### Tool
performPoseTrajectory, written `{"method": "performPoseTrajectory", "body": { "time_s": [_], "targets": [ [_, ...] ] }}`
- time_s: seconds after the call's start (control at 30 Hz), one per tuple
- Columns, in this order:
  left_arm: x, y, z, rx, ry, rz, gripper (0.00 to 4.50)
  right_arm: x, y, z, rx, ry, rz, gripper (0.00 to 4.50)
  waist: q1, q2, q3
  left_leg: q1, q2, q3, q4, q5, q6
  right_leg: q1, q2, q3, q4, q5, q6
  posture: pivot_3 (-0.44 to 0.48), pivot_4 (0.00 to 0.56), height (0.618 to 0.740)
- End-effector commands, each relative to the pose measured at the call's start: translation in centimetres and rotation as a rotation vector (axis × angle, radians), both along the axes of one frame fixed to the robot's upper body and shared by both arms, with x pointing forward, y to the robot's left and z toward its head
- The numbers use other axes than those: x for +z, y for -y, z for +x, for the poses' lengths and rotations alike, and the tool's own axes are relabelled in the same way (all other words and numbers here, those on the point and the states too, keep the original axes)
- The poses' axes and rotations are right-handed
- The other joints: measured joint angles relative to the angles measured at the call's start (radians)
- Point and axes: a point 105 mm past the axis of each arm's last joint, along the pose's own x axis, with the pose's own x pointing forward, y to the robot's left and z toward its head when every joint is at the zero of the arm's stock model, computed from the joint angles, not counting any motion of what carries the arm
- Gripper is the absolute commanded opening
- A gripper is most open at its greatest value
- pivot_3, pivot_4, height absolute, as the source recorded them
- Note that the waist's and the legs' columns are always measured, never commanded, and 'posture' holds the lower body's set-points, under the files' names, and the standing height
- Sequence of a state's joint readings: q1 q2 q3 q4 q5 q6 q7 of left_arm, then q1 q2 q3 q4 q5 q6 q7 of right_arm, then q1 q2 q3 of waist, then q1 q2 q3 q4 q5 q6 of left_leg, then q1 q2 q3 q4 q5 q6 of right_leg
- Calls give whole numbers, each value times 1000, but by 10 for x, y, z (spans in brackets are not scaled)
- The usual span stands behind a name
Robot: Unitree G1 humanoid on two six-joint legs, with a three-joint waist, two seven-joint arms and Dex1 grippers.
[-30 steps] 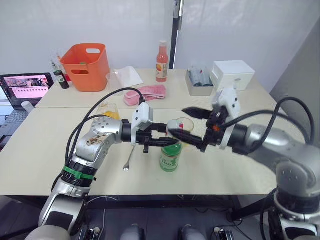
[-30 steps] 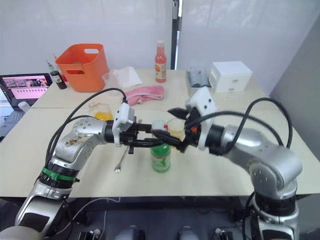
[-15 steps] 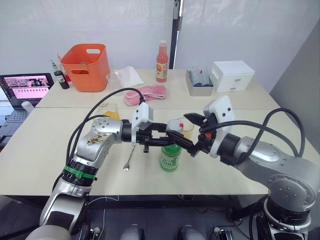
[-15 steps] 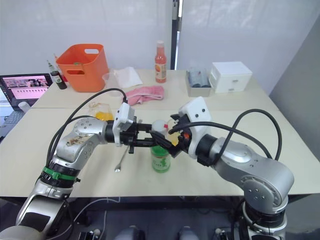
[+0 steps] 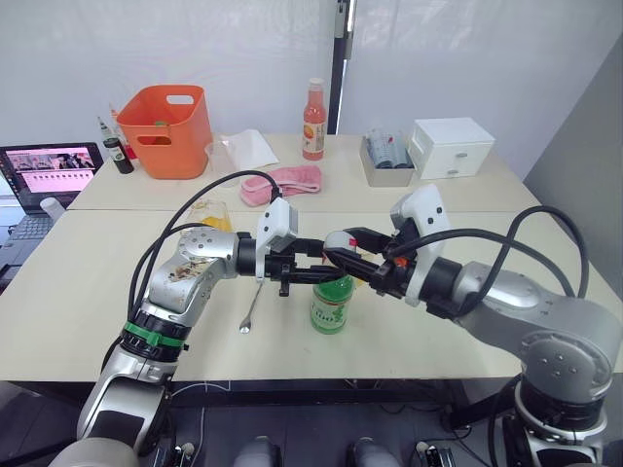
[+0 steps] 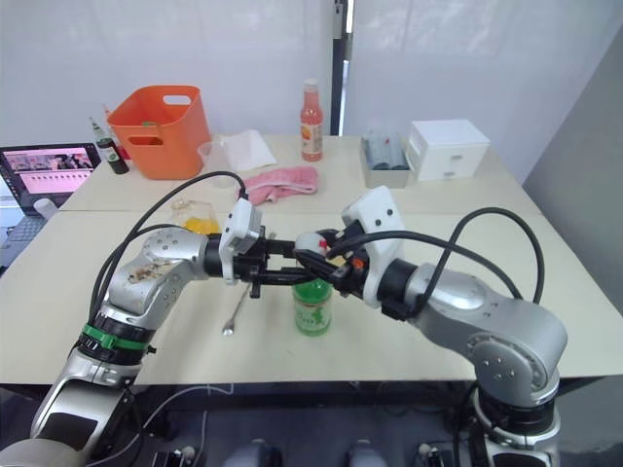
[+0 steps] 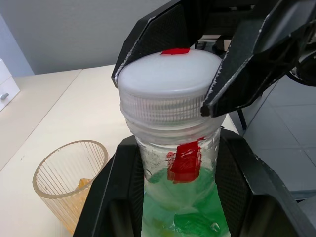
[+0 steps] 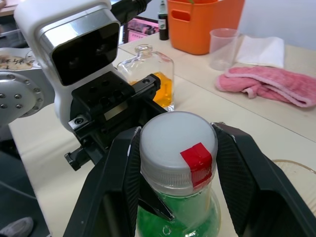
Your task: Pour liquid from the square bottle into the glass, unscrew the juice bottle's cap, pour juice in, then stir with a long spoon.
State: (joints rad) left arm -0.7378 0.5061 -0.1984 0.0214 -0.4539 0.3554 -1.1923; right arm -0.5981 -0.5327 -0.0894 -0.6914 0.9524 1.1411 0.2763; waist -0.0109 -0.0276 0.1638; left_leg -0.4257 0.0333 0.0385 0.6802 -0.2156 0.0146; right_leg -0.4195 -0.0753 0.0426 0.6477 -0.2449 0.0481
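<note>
The green juice bottle [image 5: 331, 304] stands upright on the table near the front. My left gripper [image 5: 316, 276] is shut on its neck, just under the white cap [image 7: 170, 74] with its red tab. From the other side, my right gripper [image 8: 178, 160] is shut on that cap, one finger on each side. The glass [image 7: 69, 182] stands just behind the bottle with a little orange liquid at the bottom. The square bottle [image 8: 148, 79], holding orange liquid, stands behind my left arm. The long spoon [image 5: 251, 309] lies flat on the table under my left gripper.
At the back stand an orange bucket [image 5: 167, 129], a plastic measuring cup [image 5: 219, 156], a pink cloth [image 5: 282, 182], a tall orange-red bottle [image 5: 313, 119] and a white box [image 5: 453, 146]. A laptop [image 5: 49, 170] sits at the far left.
My right gripper has come in from the right and closed its fingers on the cap. The left gripper and the bottle have stayed where they were.
</note>
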Motion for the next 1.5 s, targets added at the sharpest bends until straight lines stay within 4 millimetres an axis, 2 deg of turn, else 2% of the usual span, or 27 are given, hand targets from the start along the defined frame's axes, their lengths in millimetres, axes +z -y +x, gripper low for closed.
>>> {"method": "performPoseTrajectory", "body": {
  "time_s": [0.03, 0.2, 0.27, 0.37, 0.5, 0.57, 0.73, 0.83, 0.9, 0.97, 1.17, 1.3, 1.5],
  "targets": [
    [-17, -6, 4, 56, -13, 90, 1499, 13, 5, -3, 237, 50, -9, 1683, 0, 0, 0, 0, 0, 0, 0, 0, 0, 0, 0, 0, 0, 0, 0, 0, 150, 715],
    [-20, -8, 0, 63, -19, 93, 1499, -1, 10, 22, 585, -49, -147, 1683, -5, 0, 0, 2, 1, 1, -1, 0, 0, 1, 1, 1, -1, 0, 0, 0, 150, 715],
    [-21, -8, -1, 67, -21, 91, 1499, 2, 8, 32, 693, -62, -162, 1683, -6, 0, 0, 2, 1, 1, -2, 0, 0, 0, 2, 1, -1, 0, 0, 0, 150, 715],
    [-21, -9, -2, 73, -22, 89, 1499, 12, 2, 48, 780, -73, -142, 1683, -6, 0, 0, 1, 1, 1, -2, 0, 0, 0, 2, 0, -1, 0, 0, 0, 150, 715],
    [-20, -10, -2, 84, -21, 83, 1499, 13, 0, 55, 823, -75, -154, 1683, -4, 0, 0, 1, 1, 1, -2, 0, 0, -1, 1, 0, 0, 0, 0, 0, 150, 715],
    [-20, -11, -1, 94, -21, 81, 1499, 16, 0, 55, 825, -71, -137, 2720, -4, 0, 0, 1, 1, 1, -2, 0, 0, -1, 1, 0, 0, 0, 0, 0, 150, 715],
    [-18, -17, 5, 125, -17, 72, 1499, 33, 9, 47, 807, -36, -67, 4377, -3, 0, 0, 1, 1, 1, -2, 0, 0, -1, 1, 0, 1, 0, -1, 0, 150, 715],
    [-18, -19, 8, 132, -16, 74, 1499, 46, 19, 32, 776, 17, -20, 4448, 1, 0, 0, 0, 1, 1, -2, 0, 0, -1, 0, 0, 0, 0, -1, 0, 150, 715],
    [-19, -19, 8, 131, -18, 75, 1499, 53, 26, 17, 681, 69, 4, 4448, 3, 0, 0, 0, 1, 1, -2, 0, 0, -1, 0, 0, 0, 0, -1, 0, 150, 715],
    [-20, -19, 9, 130, -20, 75, 1499, 51, 26, 8, 571, 116, -17, 4448, 2, 0, 0, 0, 1, 0, -2, 0, 0, -1, 0, -1, 0, 0, -1, 0, 150, 715],
    [-18, -17, 12, 132, -23, 68, 1499, 42, 9, 1, 149, 148, 16, 4448, -4, 1, -1, 3, 1, 0, -2, 0, -1, 0, 1, 0, 2, 1, -2, 0, 150, 715],
    [-18, -16, 13, 122, -27, 71, 1499, 30, -2, -7, 4, 107, 49, 4448, -2, 1, -1, 1, 1, 0, -2, 1, -1, -1, 0, 1, 1, 1, -1, 0, 150, 715],
    [-18, -15, 13, 107, -27, 74, 1499, 21, -2, -6, -116, 73, 30, 4448, -3, 1, -1, 1, 1, 0, -2, 1, -1, -1, 0, 0, 1, 1, -1, 0, 150, 715]
  ]
}}
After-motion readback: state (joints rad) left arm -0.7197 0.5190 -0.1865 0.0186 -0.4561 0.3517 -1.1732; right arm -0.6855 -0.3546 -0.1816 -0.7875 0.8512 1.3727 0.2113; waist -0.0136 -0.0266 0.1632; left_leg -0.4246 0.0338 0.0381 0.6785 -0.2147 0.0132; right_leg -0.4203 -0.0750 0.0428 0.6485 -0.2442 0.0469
